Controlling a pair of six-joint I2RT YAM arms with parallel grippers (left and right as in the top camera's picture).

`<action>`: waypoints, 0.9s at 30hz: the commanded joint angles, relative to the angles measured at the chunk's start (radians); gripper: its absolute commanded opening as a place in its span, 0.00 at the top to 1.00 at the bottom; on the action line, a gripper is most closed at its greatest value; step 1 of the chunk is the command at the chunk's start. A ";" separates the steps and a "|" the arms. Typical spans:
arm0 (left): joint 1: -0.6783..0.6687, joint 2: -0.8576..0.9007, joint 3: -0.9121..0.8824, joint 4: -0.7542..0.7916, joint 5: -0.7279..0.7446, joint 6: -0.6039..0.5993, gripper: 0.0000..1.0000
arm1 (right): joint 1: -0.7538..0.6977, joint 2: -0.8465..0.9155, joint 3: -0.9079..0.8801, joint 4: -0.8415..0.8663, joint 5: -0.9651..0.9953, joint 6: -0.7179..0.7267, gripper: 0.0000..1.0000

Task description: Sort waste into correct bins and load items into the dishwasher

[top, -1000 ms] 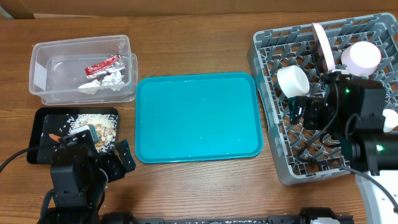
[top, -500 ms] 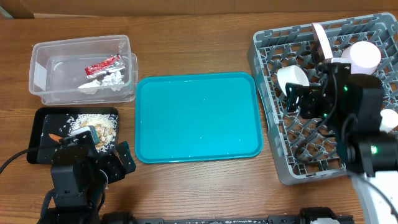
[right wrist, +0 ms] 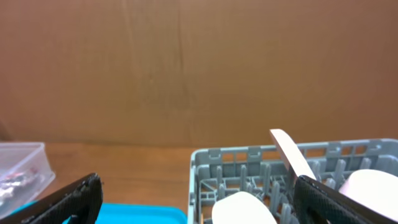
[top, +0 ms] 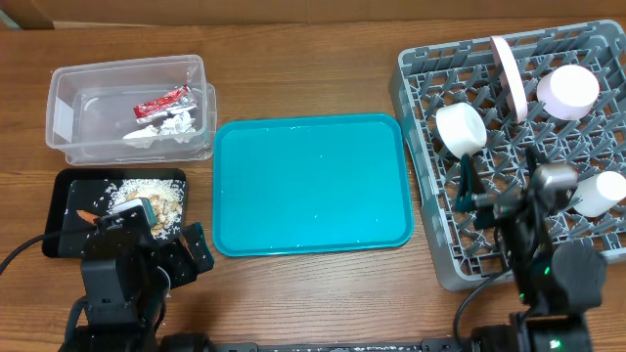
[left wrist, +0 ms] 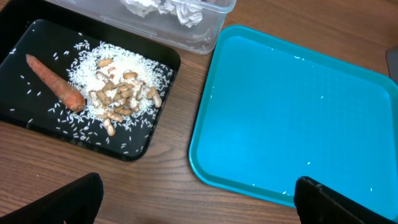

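Note:
The clear tub [top: 68, 108] at the back left holds a red-and-silver wrapper [top: 161, 102] and crumpled white paper [top: 168, 125]. In front of it, the black tray [left wrist: 25, 43] carries an orange carrot [left wrist: 56, 90] and beige scraps on rice [left wrist: 121, 96]. The grey rack [top: 423, 210] on the right holds a pale pink plate [top: 507, 73] on edge, a pink bowl [top: 567, 90], a white bowl [top: 460, 127] and a white cup [top: 597, 193]. My left gripper [left wrist: 202, 205] hangs open over bare wood by the black tray. My right gripper [right wrist: 199, 205] is open and empty at the rack's near side, pointing level across it.
A teal serving tray [top: 313, 186] lies bare in the middle between the bins and the rack. A brown cardboard wall [right wrist: 199, 68] closes off the far side of the table. Wood shows along the front edge.
My right arm has risen a little and tilted its gripper up to level, empty-handed. The left arm and all objects are unchanged.

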 commanded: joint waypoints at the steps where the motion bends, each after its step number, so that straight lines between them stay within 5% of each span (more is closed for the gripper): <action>1: 0.000 -0.006 -0.005 0.003 -0.010 -0.016 0.00 | 0.004 -0.109 -0.128 0.074 0.034 -0.004 0.00; 11: 0.000 -0.006 -0.005 0.003 -0.010 -0.016 0.00 | -0.005 -0.373 -0.448 0.274 0.076 -0.004 0.00; 17: 0.000 -0.006 -0.005 0.003 -0.010 -0.016 0.00 | -0.019 -0.417 -0.452 -0.014 0.035 -0.018 0.00; 27: 0.000 -0.006 -0.005 0.003 -0.010 -0.016 0.00 | -0.019 -0.417 -0.452 -0.014 0.040 -0.014 0.00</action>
